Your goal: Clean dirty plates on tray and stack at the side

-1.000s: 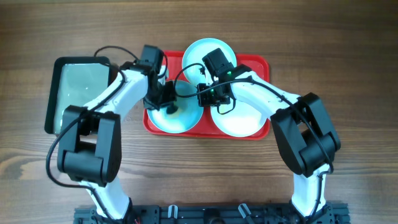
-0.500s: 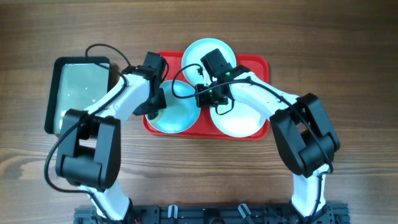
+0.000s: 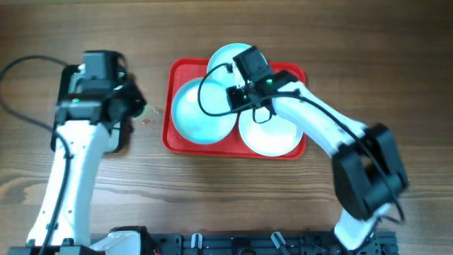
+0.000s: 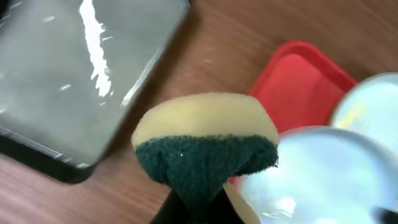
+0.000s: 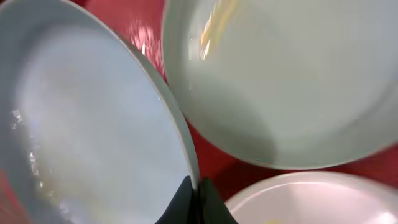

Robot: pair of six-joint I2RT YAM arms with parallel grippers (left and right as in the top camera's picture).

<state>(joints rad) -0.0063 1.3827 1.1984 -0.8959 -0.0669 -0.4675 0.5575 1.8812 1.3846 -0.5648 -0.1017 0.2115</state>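
The red tray holds three plates. My right gripper is shut on the right rim of the front-left aqua plate, which is tilted; the pinch shows in the right wrist view on that plate. A second aqua plate with a yellow smear lies behind. The white plate lies front right. My left gripper is shut on a yellow-and-green sponge, held above the table left of the tray.
A dark narrow tray of greenish water lies at the far left, mostly under my left arm in the overhead view. Small wet specks lie on the wood between it and the red tray.
My left gripper has lifted the sponge off the front aqua plate and swung left, out of the red tray toward the water tray. My right gripper keeps its pinch on the plate rim.
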